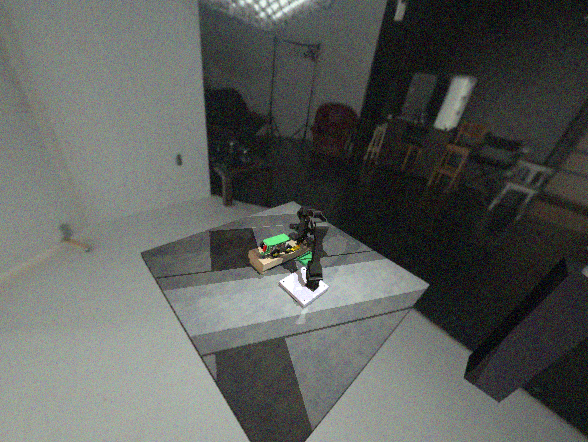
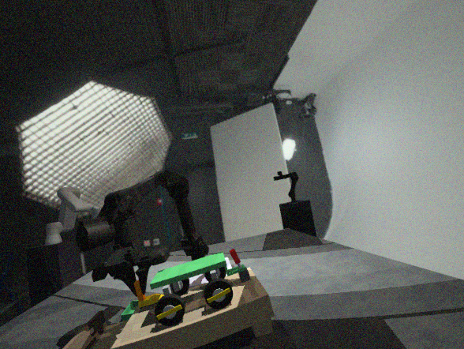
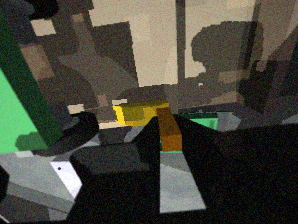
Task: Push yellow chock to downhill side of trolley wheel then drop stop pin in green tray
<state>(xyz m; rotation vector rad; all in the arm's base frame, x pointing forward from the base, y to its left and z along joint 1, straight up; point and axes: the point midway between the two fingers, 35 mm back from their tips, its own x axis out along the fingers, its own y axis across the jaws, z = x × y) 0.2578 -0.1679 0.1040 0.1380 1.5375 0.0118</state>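
The trolley, with a green deck (image 1: pixel 276 240) (image 2: pixel 189 270) (image 3: pixel 15 115) and black wheels, stands on the wooden ramp (image 1: pixel 272 262) (image 2: pixel 197 332) (image 3: pixel 155 60). The red-headed stop pin (image 1: pixel 264 248) (image 2: pixel 235 257) stands upright, slightly tilted, at its uphill end. My gripper (image 2: pixel 138 285) (image 3: pixel 164 119) is shut on the orange handle of the yellow chock (image 2: pixel 150 301) (image 3: pixel 140 115). The chock is low at the trolley's downhill end, close to its wheels. Whether it touches a wheel or the ramp, I cannot tell; its black base is not clearly visible. The green tray (image 1: pixel 305 259) (image 2: pixel 129 310) (image 3: pixel 202 121) lies beside the ramp.
The arm's white base plate (image 1: pixel 300 295) (image 3: pixel 65 177) lies beside the ramp. The arm reaches from it over the green tray to the ramp's downhill part. The ramp's raised uphill edge (image 2: pixel 262 292) is beyond the pin.
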